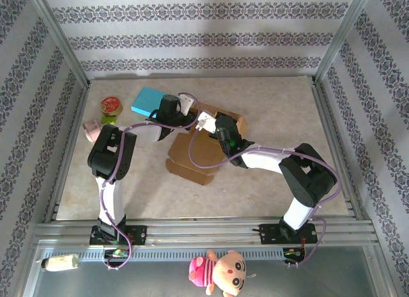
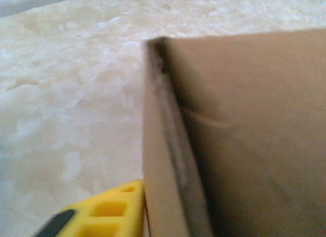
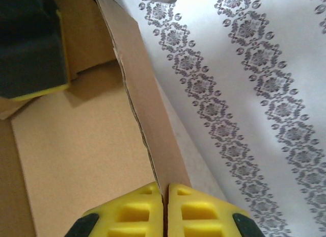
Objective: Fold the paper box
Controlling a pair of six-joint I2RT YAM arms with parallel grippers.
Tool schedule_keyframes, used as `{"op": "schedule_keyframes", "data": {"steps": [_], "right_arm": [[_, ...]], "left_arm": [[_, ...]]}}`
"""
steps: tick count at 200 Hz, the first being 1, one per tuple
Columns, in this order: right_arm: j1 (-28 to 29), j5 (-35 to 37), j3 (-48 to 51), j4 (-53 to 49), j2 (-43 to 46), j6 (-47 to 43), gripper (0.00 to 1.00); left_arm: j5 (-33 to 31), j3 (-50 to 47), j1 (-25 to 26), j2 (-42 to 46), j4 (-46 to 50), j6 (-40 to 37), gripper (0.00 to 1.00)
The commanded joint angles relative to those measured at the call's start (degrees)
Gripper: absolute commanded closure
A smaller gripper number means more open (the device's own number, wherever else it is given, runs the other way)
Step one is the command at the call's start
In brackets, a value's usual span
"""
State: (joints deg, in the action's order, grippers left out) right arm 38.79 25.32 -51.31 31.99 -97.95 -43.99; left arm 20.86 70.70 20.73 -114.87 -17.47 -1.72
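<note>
Paper box [image 1: 195, 158]: its wall edge, pinched between the right gripper [image 3: 165, 209] fingertips, runs straight ahead. Left gripper [image 1: 185, 107] state unclear; bare table [image 2: 66, 94] lies to its left.

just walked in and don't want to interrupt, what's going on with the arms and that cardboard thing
Both arms are reaching over a brown paper box that lies partly folded in the middle of the table. The right gripper is shut on the thin edge of one cardboard panel. The left gripper is up against another wall of the box, one yellow finger beside it; whether it is gripping can't be told. The box is not closed up yet.
</note>
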Motion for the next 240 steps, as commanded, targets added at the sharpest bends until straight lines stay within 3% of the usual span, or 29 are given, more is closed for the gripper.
{"op": "schedule_keyframes", "data": {"steps": [1, 33, 42, 63, 83, 90, 100, 136, 150, 155, 162, 172, 203, 218, 240], "right_arm": [[1.63, -6.62, -3.20, -9.18, -0.94, 9.36, 0.90], [2.22, -7.28, -7.85, -14.79, -2.09, 16.54, 0.89], [2.24, -6.54, -8.46, -14.95, -2.65, 16.11, 0.89], [2.07, -4.77, -9.13, -14.62, -3.87, 14.92, 0.89], [1.87, -4.67, -9.10, -14.41, -4.18, 14.63, 0.89], [1.75, -4.75, -9.11, -14.52, -4.18, 14.57, 0.89], [1.73, -4.70, -9.06, -14.50, -4.18, 14.56, 0.89], [1.66, -4.86, -8.67, -14.76, -3.92, 14.24, 0.89], [1.58, -4.71, -8.77, -14.77, -3.96, 13.80, 0.89], [1.62, -4.69, -8.77, -14.78, -3.91, 13.75, 0.89], [1.59, -4.75, -8.80, -14.76, -3.83, 13.75, 0.89], [1.51, -5.02, -8.88, -14.77, -3.85, 13.76, 0.89], [1.54, -4.84, -9.26, -15.10, -4.09, 13.54, 0.89], [1.36, -4.76, -9.21, -15.33, -3.92, 13.16, 0.89], [0.82, -4.75, -8.91, -15.46, -3.50, 13.08, 0.89]], "left_arm": [[-0.08, -0.66, 1.45, -0.79, -9.46, 0.93, 1.00], [1.40, -1.26, 2.32, -0.84, -11.18, -0.09, 1.00], [1.27, -1.18, 2.30, -0.71, -10.88, 0.28, 0.90], [0.32, -1.89, 2.30, 0.09, -11.41, 0.31, 0.86], [1.13, -2.40, 2.30, 0.70, -12.46, 0.63, 0.75], [1.58, -2.65, 2.31, 0.91, -13.00, 0.82, 0.79], [2.07, -3.01, 2.32, 1.20, -13.94, 1.24, 1.00], [3.92, -3.20, 2.33, 1.62, -15.58, 2.50, 1.00], [3.62, -3.76, 2.29, 2.04, -16.62, 2.64, 0.75], [3.56, -3.90, 2.38, 2.25, -16.77, 2.55, 0.73], [3.81, -4.07, 2.30, 2.53, -16.81, 2.35, 0.79], [4.22, -3.87, 2.28, 2.65, -16.14, 2.07, 1.00], [5.61, -3.68, 2.25, 3.52, -15.39, 3.72, 1.00], [6.13, -4.45, 2.29, 4.99, -14.58, 4.68, 0.77], [6.91, -7.34, 2.23, 8.63, -15.23, 4.97, 0.65]]}}
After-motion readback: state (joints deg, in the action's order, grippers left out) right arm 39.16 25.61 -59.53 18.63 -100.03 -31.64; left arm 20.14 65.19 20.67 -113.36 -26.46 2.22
